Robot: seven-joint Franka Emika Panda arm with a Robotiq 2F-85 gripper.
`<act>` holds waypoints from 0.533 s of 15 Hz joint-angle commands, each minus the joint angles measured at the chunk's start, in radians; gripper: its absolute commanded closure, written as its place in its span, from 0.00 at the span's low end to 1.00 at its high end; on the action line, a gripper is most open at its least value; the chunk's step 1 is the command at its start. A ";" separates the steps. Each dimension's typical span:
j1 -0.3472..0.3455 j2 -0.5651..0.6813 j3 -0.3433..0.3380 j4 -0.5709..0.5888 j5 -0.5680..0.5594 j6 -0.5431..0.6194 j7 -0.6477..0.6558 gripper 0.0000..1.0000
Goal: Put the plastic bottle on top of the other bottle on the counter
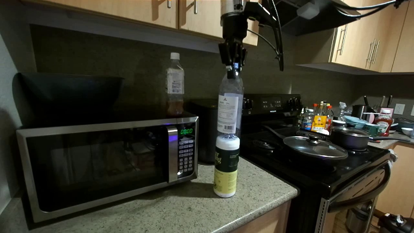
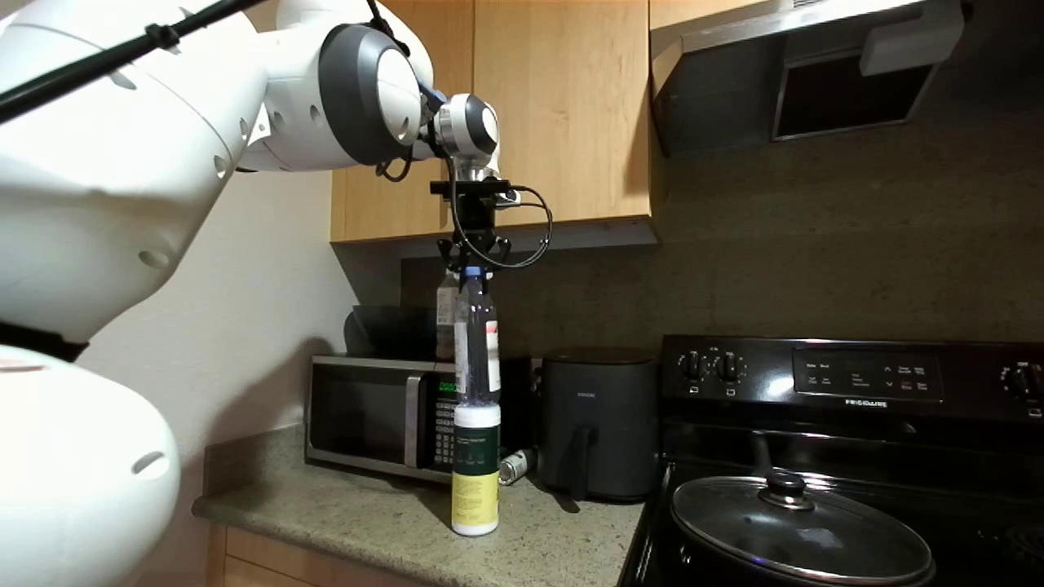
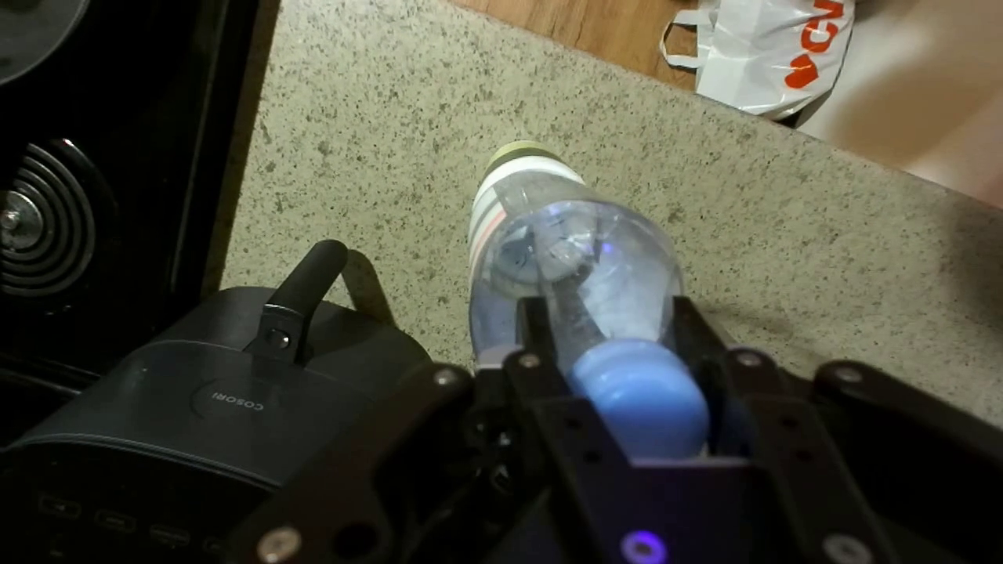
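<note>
The plastic bottle (image 1: 228, 113) is clear with a blue cap and a pale label. It stands upright on the white lid of the other bottle (image 1: 226, 171), its base touching the lid in both exterior views. The other bottle has a dark green and yellow body and stands on the counter (image 1: 258, 194). My gripper (image 1: 234, 71) points down, its fingers closed around the plastic bottle's cap and neck. In the wrist view the fingertips (image 3: 613, 313) flank the blue cap. There the plastic bottle (image 3: 572, 243) hides most of the other bottle (image 3: 523, 160).
A microwave (image 1: 97, 161) stands beside the bottles, with a bottle of amber-brown liquid (image 1: 175, 84) and a dark bowl on it. A black air fryer (image 2: 599, 424) and a lying can (image 2: 515, 466) are behind. A stove with a lidded pan (image 1: 313, 147) adjoins. Cabinets (image 2: 563, 106) hang above.
</note>
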 commanded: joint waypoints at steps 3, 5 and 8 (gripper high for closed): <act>0.004 0.017 -0.003 0.040 -0.021 -0.054 -0.022 0.24; 0.004 0.017 -0.004 0.042 -0.021 -0.061 -0.022 0.11; 0.002 0.017 -0.005 0.043 -0.018 -0.062 -0.018 0.00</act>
